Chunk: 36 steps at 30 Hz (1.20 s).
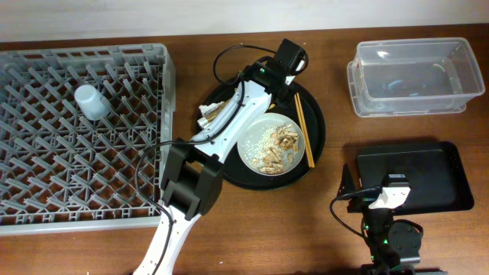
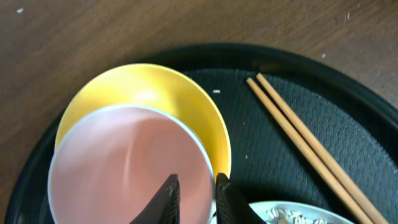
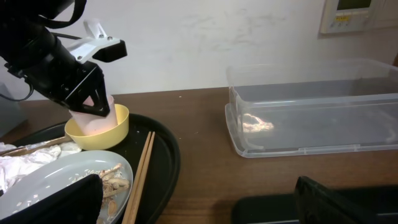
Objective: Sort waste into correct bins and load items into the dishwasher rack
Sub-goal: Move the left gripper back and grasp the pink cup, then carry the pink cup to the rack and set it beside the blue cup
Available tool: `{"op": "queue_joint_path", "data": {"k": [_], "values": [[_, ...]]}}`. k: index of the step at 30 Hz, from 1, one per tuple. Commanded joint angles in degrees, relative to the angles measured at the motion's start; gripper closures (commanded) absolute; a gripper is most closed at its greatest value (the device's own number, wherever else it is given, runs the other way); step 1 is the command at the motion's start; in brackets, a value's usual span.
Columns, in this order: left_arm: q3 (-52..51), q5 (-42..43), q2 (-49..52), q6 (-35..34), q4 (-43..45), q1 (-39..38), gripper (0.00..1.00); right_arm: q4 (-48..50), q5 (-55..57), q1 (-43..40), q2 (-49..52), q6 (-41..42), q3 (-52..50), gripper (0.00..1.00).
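My left claw (image 2: 196, 186) is closing on the pink cup (image 2: 124, 168) at its rim, one finger inside, one outside. The cup sits nested in the bowl (image 2: 149, 84) right beneath me. This looks like the loading step. Next I should lift straight up so the bowl stays put, then carry the cup to the rack (image 1: 46, 153), well off to my left.

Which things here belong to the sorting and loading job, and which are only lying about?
Job: rack, blue cup, pink cup, bowl, plate, chopsticks, napkins, scraps, tub, flat tray.
Lying about: round tray.
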Motion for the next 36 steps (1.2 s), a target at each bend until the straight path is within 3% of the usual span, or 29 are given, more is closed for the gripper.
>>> {"op": "queue_joint_path", "data": {"k": [1,3,4,5,7,12,16,19,22,29,32,36], "values": [[-0.74,-0.22,-0.59,0.48,-0.63,0.26,0.76,-0.39,0.7,0.37,-0.22,0.28,-0.31,0.02],[-1.09,-0.2,-0.59,0.48,-0.68,0.26,0.75,-0.39,0.7,0.37,-0.22,0.28,-0.31,0.02],[-1.16,-0.24,-0.59,0.48,-0.61,0.28,0.79,-0.39,0.7,0.37,-0.22,0.28,-0.31,0.02],[-1.11,-0.24,-0.61,0.48,-0.55,0.37,0.92,-0.39,0.7,0.37,-0.22,0.28,-0.31,0.02],[-0.94,-0.24,-0.68,0.48,-0.57,0.37,1.0,-0.39,0.7,0.37,-0.22,0.28,-0.31,0.02],[0.44,-0.2,-5.27,-2.8,-1.44,1.36,1.0,-0.39,0.7,0.37,-0.22,0.28,-0.31,0.01],[0.66,0.52,-16.98,-10.32,-3.65,7.87,1.0,-0.39,0.7,0.37,-0.22,0.28,-0.31,0.02],[0.66,11.1,-21.99,-13.84,-8.02,16.5,1.0,-0.39,0.7,0.37,-0.22,0.28,-0.31,0.02],[0.35,31.74,-22.75,-16.79,-16.13,32.61,1.0,-0.39,0.7,0.37,-0.22,0.28,-0.31,0.02],[-0.7,50.49,-22.4,-13.77,-28.04,54.99,1.0,-0.39,0.7,0.37,-0.22,0.28,-0.31,0.01],[-5.66,59.71,-22.4,-9.75,-28.17,61.88,1.0,-0.39,0.7,0.37,-0.22,0.28,-0.31,0.02],[-19.34,70.66,-22.38,-8.44,-20.09,69.46,1.0,-0.39,0.7,0.37,-0.22,0.28,-0.31,0.02]]}}
